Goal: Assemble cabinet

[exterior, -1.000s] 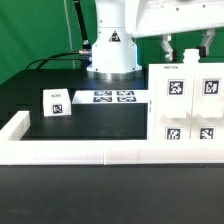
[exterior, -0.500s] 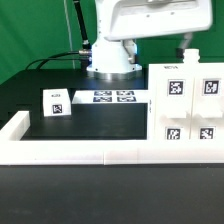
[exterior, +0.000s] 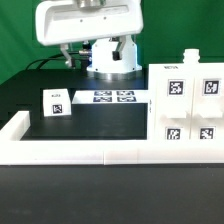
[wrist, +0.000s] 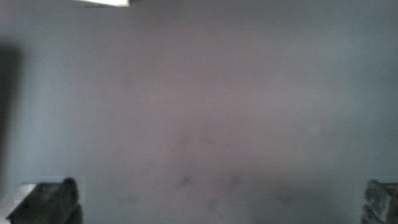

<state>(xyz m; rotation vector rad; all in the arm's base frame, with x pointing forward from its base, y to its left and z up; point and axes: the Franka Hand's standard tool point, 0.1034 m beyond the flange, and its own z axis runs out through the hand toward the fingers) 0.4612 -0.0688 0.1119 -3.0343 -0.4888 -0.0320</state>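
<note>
The cabinet [exterior: 188, 100] is a large white box with four tagged fronts, standing at the exterior view's right against the rail. A small white block [exterior: 55, 103] with one tag stands apart on the black mat at the left. My gripper [exterior: 88, 48] hangs high above the mat, behind and above the small block and well left of the cabinet. In the wrist view the gripper [wrist: 214, 200] shows only its dark fingertips [wrist: 47, 202] at the far edges, wide apart with nothing between them. That view is a blurred grey surface.
The marker board [exterior: 113, 97] lies flat on the mat in front of the robot base [exterior: 112, 58]. A low white rail [exterior: 80, 152] frames the mat along the front and left. Cables run behind at the left.
The gripper has swung from above the cabinet's top towards the exterior view's left, empty. The cabinet and small block have not moved.
</note>
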